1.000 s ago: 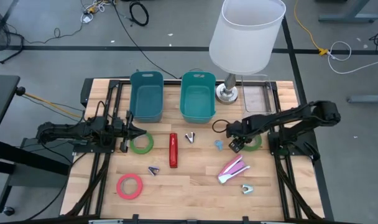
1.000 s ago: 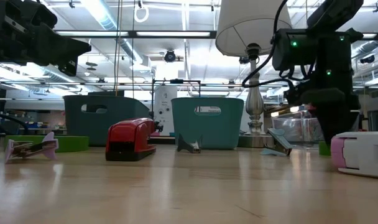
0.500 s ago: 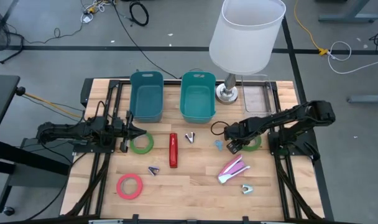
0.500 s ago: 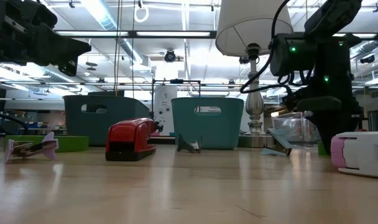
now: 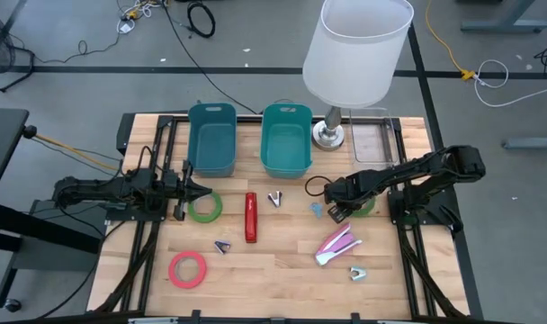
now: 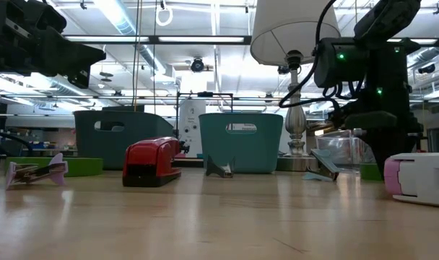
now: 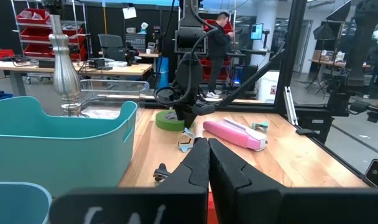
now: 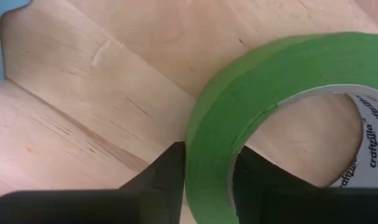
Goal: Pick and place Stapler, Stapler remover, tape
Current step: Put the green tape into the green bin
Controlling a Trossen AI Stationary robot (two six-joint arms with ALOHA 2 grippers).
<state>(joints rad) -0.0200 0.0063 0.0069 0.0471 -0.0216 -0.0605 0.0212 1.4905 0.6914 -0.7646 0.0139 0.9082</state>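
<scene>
- Nearest the front edge of the surface (image 5: 282, 288): a red tape roll (image 5: 188, 268) lying flat on the left, a small white staple remover (image 5: 357, 273) on the right.
- Just behind, a pink and white stapler (image 5: 336, 243) lying aslant on the right; a small purple staple remover (image 5: 222, 246) left of centre.
- Mid-surface, a red stapler (image 5: 251, 217) lying lengthwise, front to back.
- To its right, a small blue staple remover (image 5: 318, 210), just beside the right end effector (image 5: 338, 210).
- Right end effector down at the surface, clenched on the green tape roll (image 5: 364, 206): in the wrist view, fingers (image 8: 161, 171) astride the roll's wall, one outside and one inside, roll lying flat on the wood.
- On the left at the same depth, a second green tape roll (image 5: 204, 206) lying flat, untouched.
- Left end effector (image 5: 197, 191) just beside that roll's far edge, fingers pressed together, grasping nothing.
- A small dark staple remover (image 5: 275, 197) right of the red stapler's far end.
- Farther back, two teal bins (image 5: 211, 138) side by side.
- At the far right, a lamp (image 5: 356, 49) with a white shade and a clear tray (image 5: 374, 139).
</scene>
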